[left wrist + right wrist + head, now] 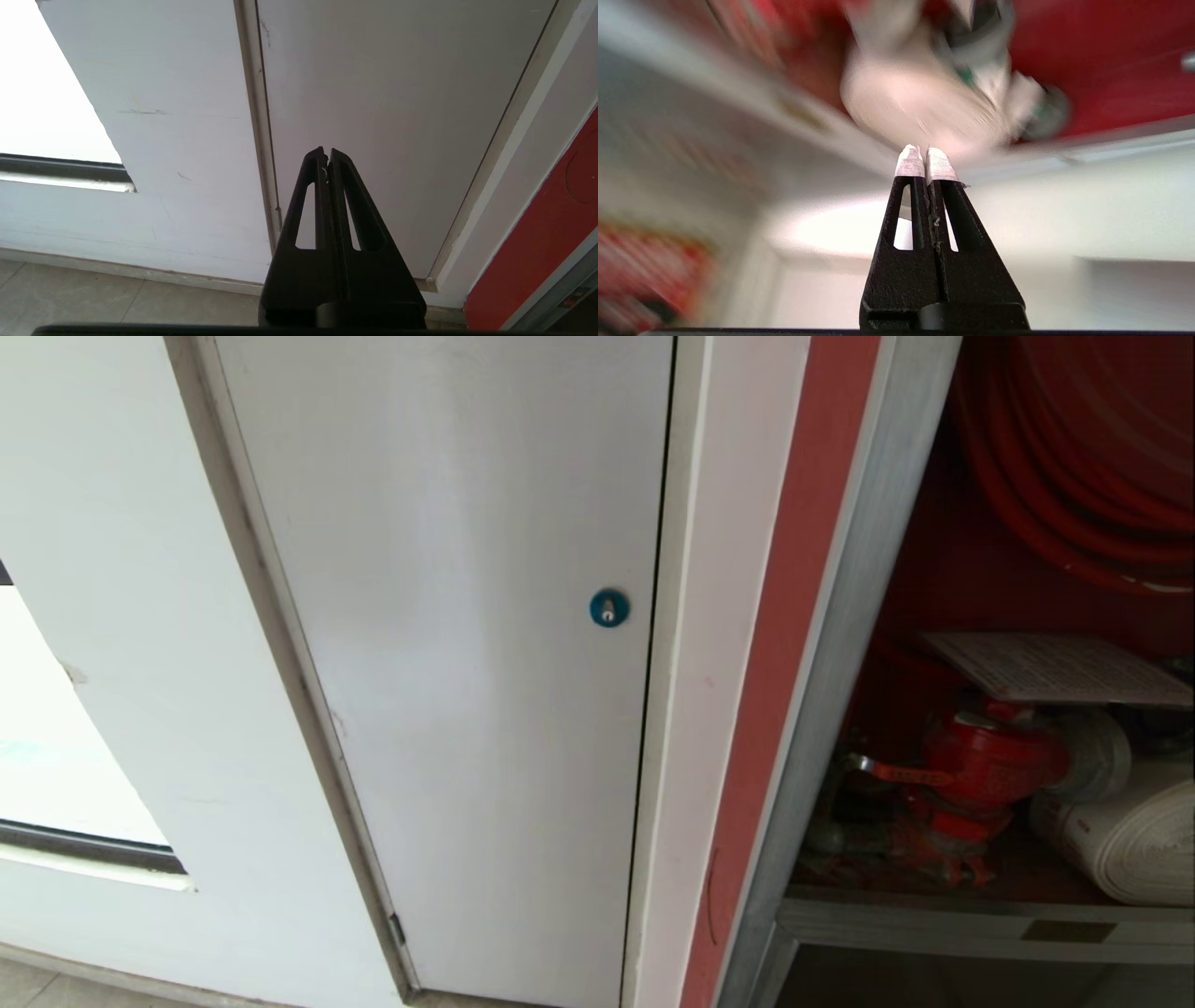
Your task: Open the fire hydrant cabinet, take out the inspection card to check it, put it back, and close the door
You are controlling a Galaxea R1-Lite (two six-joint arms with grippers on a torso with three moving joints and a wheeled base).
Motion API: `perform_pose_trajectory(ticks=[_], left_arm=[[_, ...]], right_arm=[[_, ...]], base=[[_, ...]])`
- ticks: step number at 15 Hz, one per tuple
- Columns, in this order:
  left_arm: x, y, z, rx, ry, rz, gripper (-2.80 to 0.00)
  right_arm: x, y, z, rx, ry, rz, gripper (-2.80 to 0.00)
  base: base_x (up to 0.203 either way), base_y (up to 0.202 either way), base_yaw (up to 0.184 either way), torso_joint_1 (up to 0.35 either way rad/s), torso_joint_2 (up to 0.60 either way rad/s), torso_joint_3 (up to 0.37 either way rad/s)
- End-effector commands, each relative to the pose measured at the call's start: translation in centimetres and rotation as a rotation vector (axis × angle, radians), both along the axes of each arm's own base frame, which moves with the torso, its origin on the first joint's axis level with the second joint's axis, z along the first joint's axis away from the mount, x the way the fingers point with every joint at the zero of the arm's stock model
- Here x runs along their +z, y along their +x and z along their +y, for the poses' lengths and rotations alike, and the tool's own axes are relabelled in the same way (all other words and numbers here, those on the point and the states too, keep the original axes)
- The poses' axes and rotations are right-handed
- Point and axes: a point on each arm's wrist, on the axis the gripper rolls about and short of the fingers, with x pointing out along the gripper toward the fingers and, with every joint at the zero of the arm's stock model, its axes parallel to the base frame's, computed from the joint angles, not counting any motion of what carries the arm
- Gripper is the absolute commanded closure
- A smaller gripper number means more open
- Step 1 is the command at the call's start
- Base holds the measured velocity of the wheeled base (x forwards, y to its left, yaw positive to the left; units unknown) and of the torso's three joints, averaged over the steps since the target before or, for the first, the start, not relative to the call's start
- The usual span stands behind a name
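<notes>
The fire hydrant cabinet (845, 635) stands at the right of the head view, with a brushed aluminium frame and red lining. Its door (943, 919) looks shut; a brass plate (1069, 931) sits on the crossbar. Through the dark glass I see the red coiled hose (1074, 476), the red valve (980, 765) and the white rolled hose (1134, 840). The inspection card (1055, 667), a white printed sheet, lies flat above the valve. My right gripper (927, 151) is shut and empty, its white-taped tips pointing at the blurred white hose (915, 98). My left gripper (326, 151) is shut and empty, pointing low at the white panel.
A plain white panel (467, 663) with a blue round lock (609, 608) fills the middle of the head view. A red strip (794, 663) separates it from the cabinet. A window opening (56, 756) lies at the left. Grey floor tiles (117, 303) run below the wall.
</notes>
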Motion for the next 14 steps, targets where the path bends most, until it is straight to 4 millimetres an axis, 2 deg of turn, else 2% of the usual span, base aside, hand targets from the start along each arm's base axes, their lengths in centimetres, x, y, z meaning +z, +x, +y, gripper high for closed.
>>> perform_pose_trajectory(ticks=[1, 3, 6, 9, 11, 13, 14], left_arm=[[-0.2, 0.1, 0.0, 0.001, 0.000, 0.006, 0.00], [-0.2, 0.0, 0.0, 0.001, 0.000, 0.005, 0.00], [-0.2, 0.0, 0.0, 0.000, 0.000, 0.005, 0.00], [-0.2, 0.0, 0.0, 0.000, 0.000, 0.005, 0.00], [-0.2, 0.0, 0.0, 0.000, 0.000, 0.005, 0.00], [-0.2, 0.1, 0.0, 0.001, 0.000, 0.007, 0.00], [-0.2, 0.0, 0.0, 0.001, 0.000, 0.005, 0.00]], right_arm=[[0.0, 1.5, -0.1, 0.011, -0.124, 0.144, 0.00], [-0.2, 1.9, -0.2, 0.065, -0.260, 0.248, 0.00], [-0.1, 3.8, -0.4, 0.060, -0.399, 0.375, 0.00], [0.1, 3.9, -1.1, 0.020, -0.557, 0.506, 0.00], [0.2, 4.1, -1.7, 0.006, -0.613, 0.588, 0.00], [-0.1, 4.6, -1.8, 0.082, -0.574, 0.579, 0.00], [-0.3, 4.6, -2.2, 0.089, -0.540, 0.580, -2.80]], base=[[0.000, 0.000, 0.000, 0.000, 0.00, 0.000], [0.000, 0.000, 0.000, 0.000, 0.00, 0.000], [0.000, 0.000, 0.000, 0.000, 0.00, 0.000], [0.000, 0.000, 0.000, 0.000, 0.00, 0.000], [0.000, 0.000, 0.000, 0.000, 0.00, 0.000], [0.000, 0.000, 0.000, 0.000, 0.00, 0.000], [0.000, 0.000, 0.000, 0.000, 0.00, 0.000]])
